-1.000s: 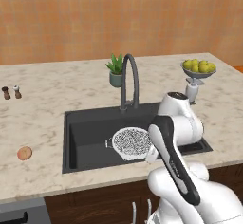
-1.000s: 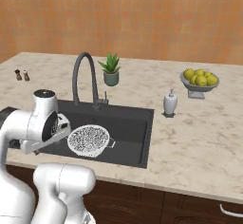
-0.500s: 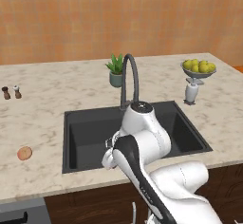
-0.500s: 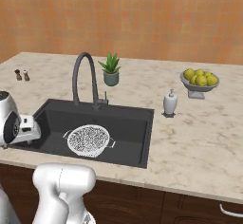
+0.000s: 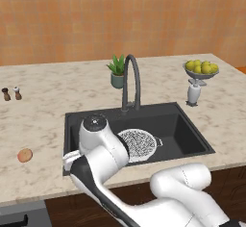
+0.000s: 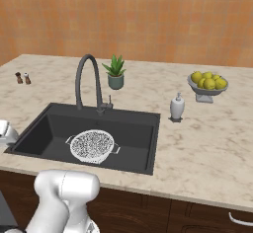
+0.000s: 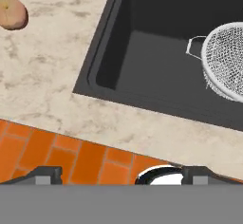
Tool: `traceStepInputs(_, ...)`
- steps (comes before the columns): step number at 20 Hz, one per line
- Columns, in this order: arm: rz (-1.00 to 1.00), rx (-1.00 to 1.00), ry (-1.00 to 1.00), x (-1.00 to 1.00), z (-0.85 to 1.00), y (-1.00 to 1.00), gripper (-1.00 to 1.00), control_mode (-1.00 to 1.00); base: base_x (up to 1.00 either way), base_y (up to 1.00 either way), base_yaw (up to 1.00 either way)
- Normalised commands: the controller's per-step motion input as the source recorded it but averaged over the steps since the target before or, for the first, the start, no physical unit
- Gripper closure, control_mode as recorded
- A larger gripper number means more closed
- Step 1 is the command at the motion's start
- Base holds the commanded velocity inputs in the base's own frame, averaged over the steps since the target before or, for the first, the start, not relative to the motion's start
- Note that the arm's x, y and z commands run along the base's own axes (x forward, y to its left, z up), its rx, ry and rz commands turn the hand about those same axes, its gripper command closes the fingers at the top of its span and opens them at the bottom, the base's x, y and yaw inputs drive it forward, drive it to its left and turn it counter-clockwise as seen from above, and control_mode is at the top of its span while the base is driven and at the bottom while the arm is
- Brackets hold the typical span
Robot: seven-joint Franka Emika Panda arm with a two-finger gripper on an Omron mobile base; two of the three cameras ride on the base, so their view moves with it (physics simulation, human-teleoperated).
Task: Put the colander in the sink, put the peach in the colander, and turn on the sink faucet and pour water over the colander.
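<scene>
The white arm has been swinging from the right side of the basin across to its left, so its wrist and hand are now covering the sink's front-left corner in the left base view, and the white mesh bowl, hidden half a second ago, is showing again.

The speckled beige marble desk [image 5: 43, 120] is carrying everything. The large dark charcoal rectangular sink [image 5: 182, 130] is sitting in it, with the tall dark grey gooseneck faucet [image 5: 130, 79] standing at its back edge and no water visible. The white round perforated colander [image 6: 92, 145] is resting on the basin floor, so the first step looks done. The small orange-red peach [image 5: 25, 155] is lying on the desk left of the sink, well apart from the colander; fetching it and running the water are still to do.

The hand view is showing the end effector [image 7: 121, 175] released, its tips spread wide with nothing between them, and looking down over the desk's front edge. The right base view is giving the colander unobstructed.
</scene>
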Motion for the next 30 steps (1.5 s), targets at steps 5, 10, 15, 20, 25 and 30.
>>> traceStepInputs(5,-0.23,0.0,-0.05,0.46,0.0,0.97,-1.0,-1.0,0.0,0.0,0.0)
traceStepInputs(10,-0.16,0.0,0.0,0.51,0.0,0.76,-1.0,-1.0,0.0,0.0,0.0)
traceStepInputs(15,-0.05,0.0,0.04,0.45,0.0,0.67,-1.0,-1.0,0.0,0.0,0.0)
traceStepInputs(20,0.0,0.0,0.05,0.39,-0.08,0.66,-1.0,-1.0,0.0,0.0,0.0)
traceStepInputs(25,0.0,0.0,0.06,0.35,-0.3,0.53,-1.0,-1.0,0.0,0.0,0.0)
traceStepInputs(30,0.0,0.0,0.02,0.22,-0.35,0.41,-1.0,-1.0,0.0,0.0,0.0)
